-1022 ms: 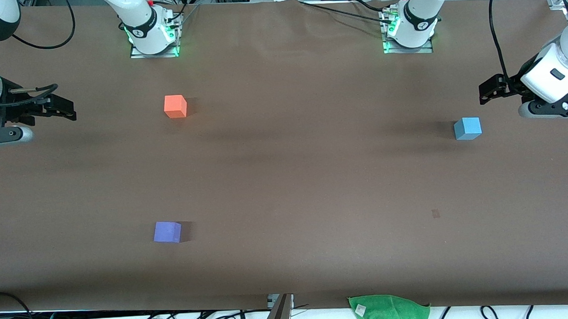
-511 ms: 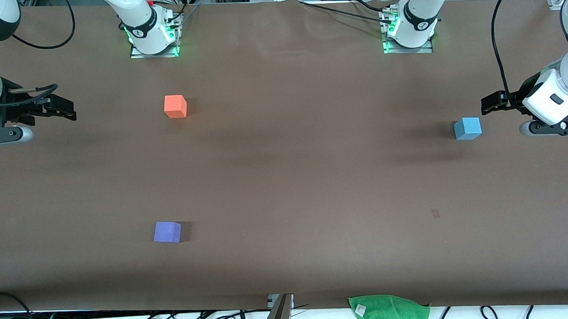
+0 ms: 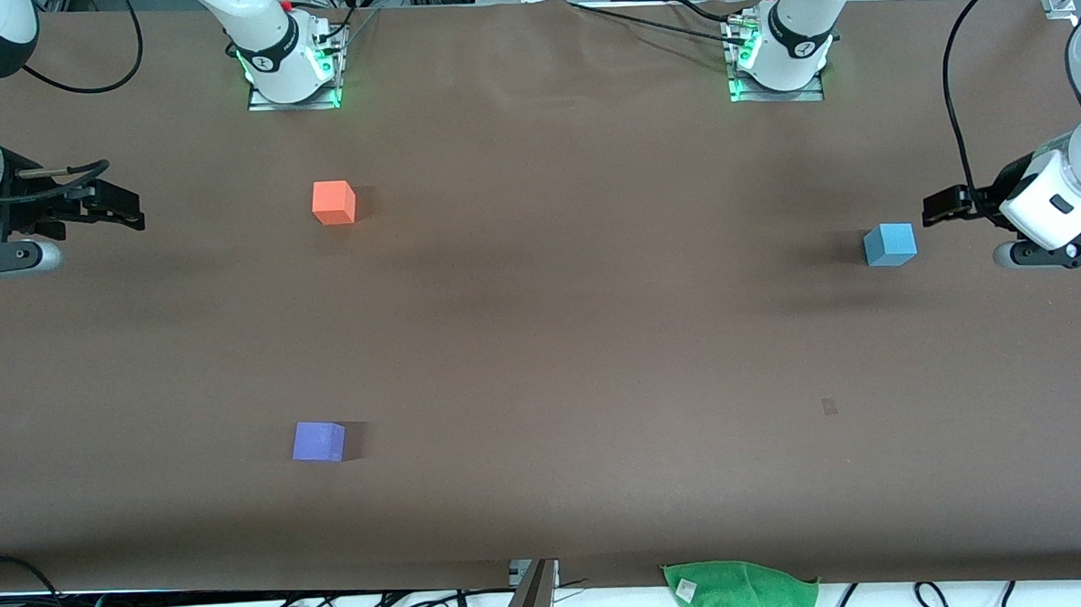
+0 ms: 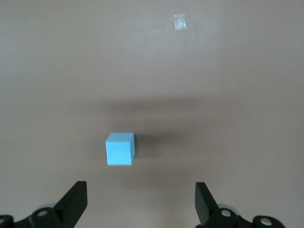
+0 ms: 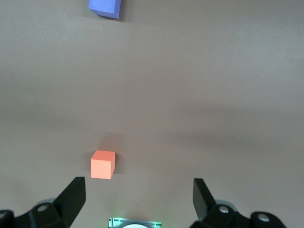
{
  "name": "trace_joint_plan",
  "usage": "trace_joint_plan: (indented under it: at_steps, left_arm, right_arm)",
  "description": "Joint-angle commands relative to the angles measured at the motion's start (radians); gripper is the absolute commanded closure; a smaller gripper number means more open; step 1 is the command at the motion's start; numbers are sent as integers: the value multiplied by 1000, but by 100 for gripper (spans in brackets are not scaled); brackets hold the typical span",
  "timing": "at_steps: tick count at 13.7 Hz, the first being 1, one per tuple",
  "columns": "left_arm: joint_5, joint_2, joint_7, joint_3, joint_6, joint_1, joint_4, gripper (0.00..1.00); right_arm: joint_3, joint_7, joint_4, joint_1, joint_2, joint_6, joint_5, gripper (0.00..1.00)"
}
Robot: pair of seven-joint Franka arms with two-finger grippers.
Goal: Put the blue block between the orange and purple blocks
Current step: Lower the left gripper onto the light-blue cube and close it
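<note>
- The blue block [image 3: 890, 244] is seen resting on the brown table cover [image 3: 542, 340] toward the left arm's end of the table, well apart from the other two cubes.
- The left gripper [image 3: 942, 206] is held high above the level of the blue block, on the side toward that end of the table; its fingers are spread wide and nothing is held between them.
- In the left wrist view the blue block [image 4: 119, 148] is shown ahead of the open fingers, off-centre toward one of them, so a long descent with a small sideways correction is judged to be needed before closing.
- The orange block [image 3: 334, 203] and the purple block [image 3: 318, 441] are set toward the right arm's end, the purple one nearer the front camera, with bare cover between them.
- The right gripper [image 3: 121, 208] is kept waiting, released and empty, at its own end of the table.
- The left arm is judged much the nearer to the blue block.
</note>
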Motion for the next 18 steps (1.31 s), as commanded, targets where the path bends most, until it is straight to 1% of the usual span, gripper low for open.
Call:
trace_joint_plan:
  at_steps: [1,2,3,4,5,8,9,10,12,14,18]
  left_arm:
    - [-5,-162,38,-9,237,27,-300,0]
    - [8,-182,39,-9,350,38,-388,0]
    - [66,-182,41,-10,468,55,-454,0]
    - [111,-172,42,-10,545,84,-491,0]
    - [120,-158,42,-10,582,98,-516,0]
    - [120,-100,44,-12,613,139,-577,0]
    - [122,-13,47,-12,615,145,-581,0]
    - [122,28,73,-12,636,149,-579,0]
    - [122,94,169,-12,756,178,-579,0]
    - [122,135,202,-12,819,214,-581,0]
    - [122,149,202,-13,819,216,-594,0]
  right_arm:
    - [2,-1,3,-1,-4,3,15,0]
    - [1,1,3,-1,-4,3,15,0]
    - [1,-1,3,-4,-3,3,15,0]
    - [1,-1,3,-6,-3,9,16,0]
    - [1,1,3,-4,-3,26,19,0]
    - [2,1,3,-1,-3,35,21,0]
    - [2,1,3,-1,-3,35,21,0]
    - [2,1,3,-1,-3,35,21,0]
    - [2,1,3,-1,-3,35,21,0]
    - [2,1,3,-1,-3,35,21,0]
    - [2,1,3,0,-3,35,21,0]
